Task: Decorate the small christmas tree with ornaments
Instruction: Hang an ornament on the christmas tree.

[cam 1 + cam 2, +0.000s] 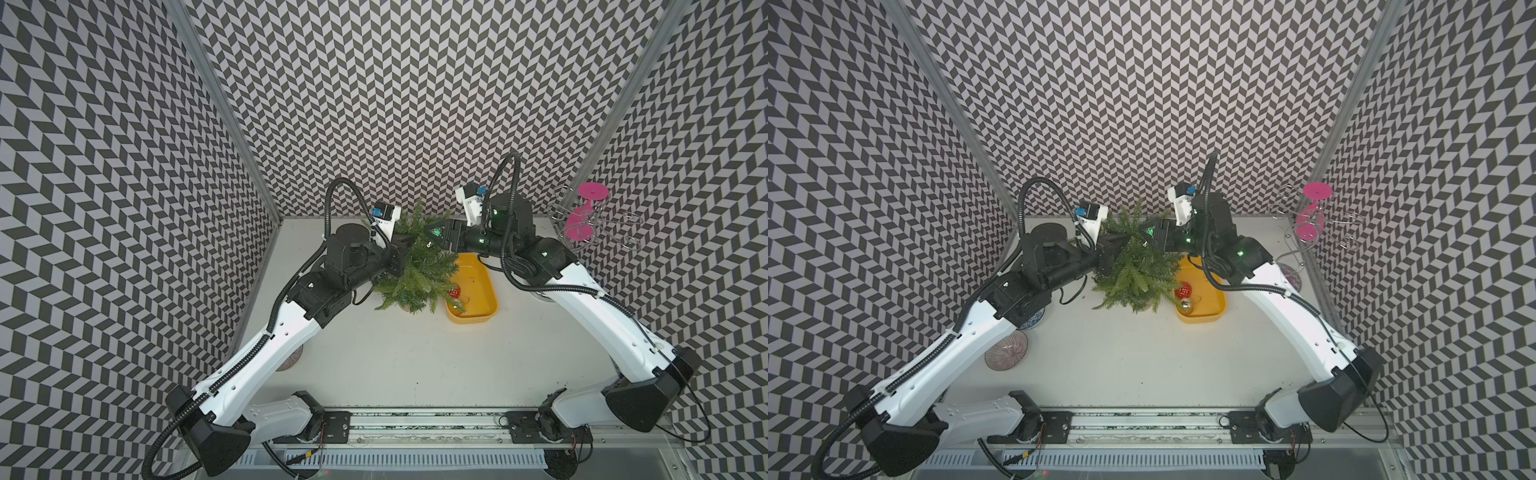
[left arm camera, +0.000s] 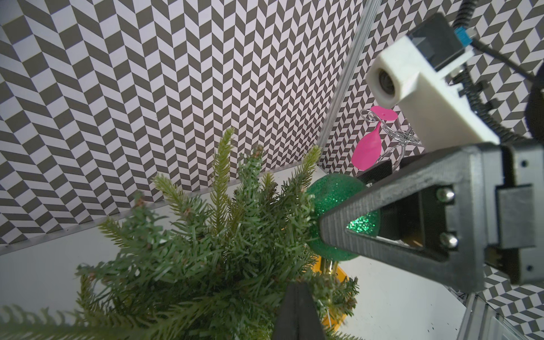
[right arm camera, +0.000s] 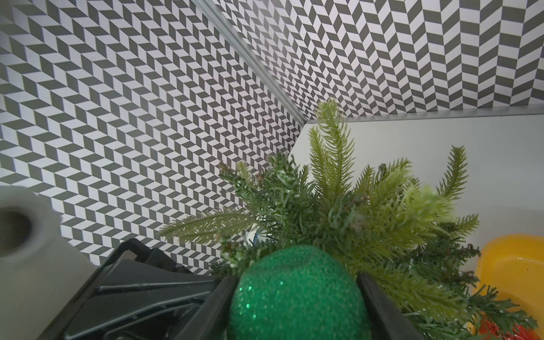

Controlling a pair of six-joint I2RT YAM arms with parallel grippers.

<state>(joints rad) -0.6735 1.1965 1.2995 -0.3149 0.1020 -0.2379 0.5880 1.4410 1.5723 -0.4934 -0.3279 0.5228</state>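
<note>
The tree [image 1: 415, 270] is seen upright on the table [image 1: 395, 365], near the back wall, between the two arms. The green bauble [image 3: 297, 294] is held by the right gripper [image 3: 297, 282]. It is clamped between the two black fingers [image 3: 376, 303], with the jaws closed onto the ball's sides. The green bauble is pressed against the upper branches of the tree on the right-arm side and touches the needles. Its hanger shows just below the ball, but hooked or not cannot be told. In both top views the ball shows only as green glitter at the tree's upper edge.

The left gripper [image 2: 297, 297] is closed, jaws together. Its tip is pushed into the foliage on the side of the tree opposite the green bauble. Whether a branch is pinched cannot be told.

The tray [image 1: 484, 286], yellow, lies just beside the tree on the right-arm side, and some branches overhang its rim. The red bauble [image 1: 1183, 289] and the gold bauble [image 1: 1186, 306] lie in the tray on the side next to the tree. They are just beside each other and partly hidden by branches.

The pink glass [image 1: 579, 226] is seen well apart from the tree, in the back corner past the right arm. The plate [image 1: 1006, 354], patterned, lies well apart from the tree and is partly covered by the left arm.
</note>
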